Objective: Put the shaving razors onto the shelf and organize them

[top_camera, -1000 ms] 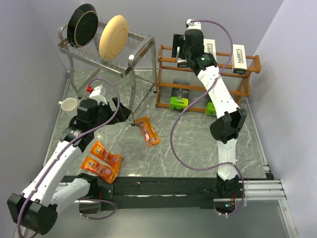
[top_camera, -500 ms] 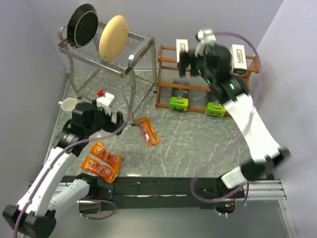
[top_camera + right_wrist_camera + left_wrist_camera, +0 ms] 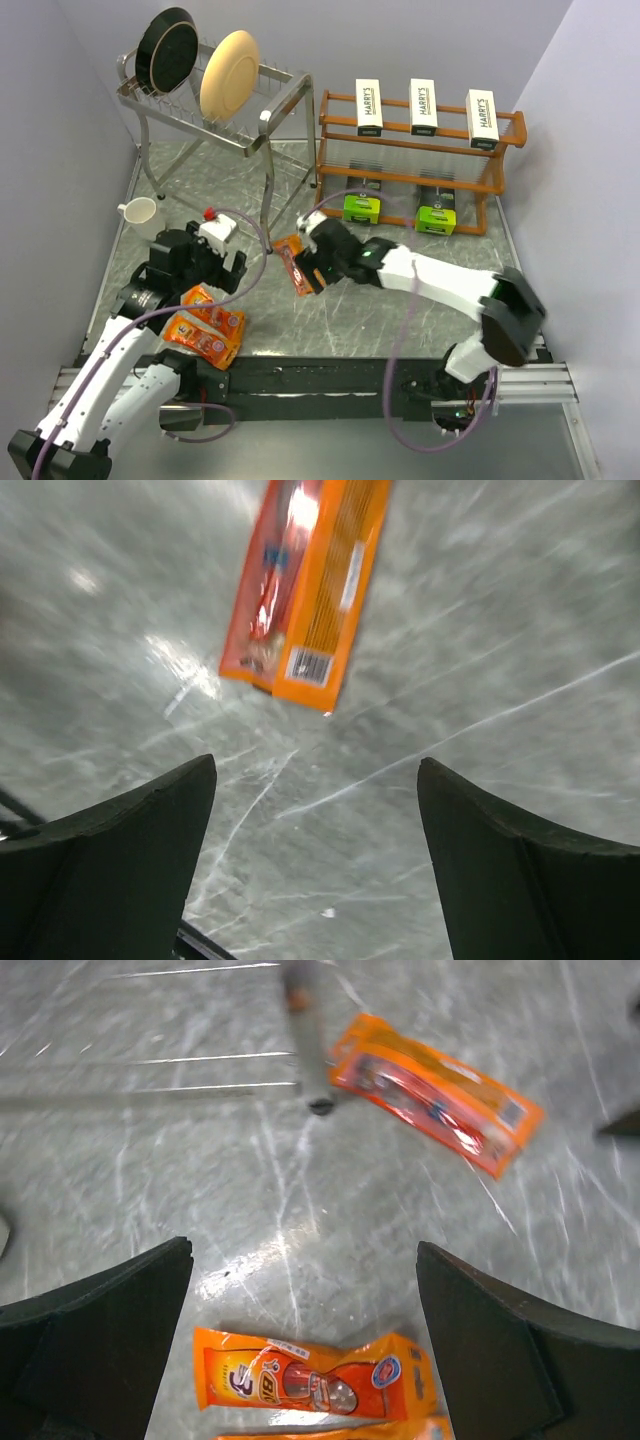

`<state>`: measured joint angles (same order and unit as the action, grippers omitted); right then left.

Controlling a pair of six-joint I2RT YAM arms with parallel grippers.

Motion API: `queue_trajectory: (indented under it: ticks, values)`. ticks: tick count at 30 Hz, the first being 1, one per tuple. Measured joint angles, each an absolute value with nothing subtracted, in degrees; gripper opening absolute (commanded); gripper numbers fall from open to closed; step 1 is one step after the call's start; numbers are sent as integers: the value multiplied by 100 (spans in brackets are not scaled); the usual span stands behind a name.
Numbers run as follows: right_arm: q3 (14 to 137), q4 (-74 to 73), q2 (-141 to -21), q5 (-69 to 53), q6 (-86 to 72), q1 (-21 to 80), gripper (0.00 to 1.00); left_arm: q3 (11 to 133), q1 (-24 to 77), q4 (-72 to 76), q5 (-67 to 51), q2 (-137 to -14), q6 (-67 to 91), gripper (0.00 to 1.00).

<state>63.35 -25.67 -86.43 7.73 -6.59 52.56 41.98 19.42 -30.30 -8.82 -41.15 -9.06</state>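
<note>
Grey marbled counter (image 3: 400, 300) between pale walls. Nearest, two orange packs (image 3: 205, 325) lie side by side just below the left pincer (image 3: 305, 1300), whose jaws are spread wide and empty. Further in, the right pincer (image 3: 310, 840) hovers, jaws apart, over a lone orange pack (image 3: 305, 590) lying flat. At the back, the shelf (image 3: 400, 138) carries three white Harry's boxes (image 3: 424, 106) on top and two black-and-green packs (image 3: 362, 207) on its lowest tier.

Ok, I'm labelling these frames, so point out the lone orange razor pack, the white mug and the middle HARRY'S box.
Lone orange pack (image 3: 305, 585), right wrist view, centre of the pack.
White mug (image 3: 140, 213), top view, its open mouth.
Middle HARRY'S box (image 3: 423, 106), top view, centre of its printed face.
</note>
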Motion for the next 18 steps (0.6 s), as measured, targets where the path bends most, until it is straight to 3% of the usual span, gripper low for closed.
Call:
queue_trajectory:
  ticks: [12, 18]
  values:
    - [7161, -2134, -10235, 1227, -1247, 5865, 88, 4320, 1236, -2768, -209, -3942, 261, 99]
    - [7535, -2060, -10805, 1417, -1494, 5927, 80, 4486, 939, -2818, -235, -3802, 521, 99]
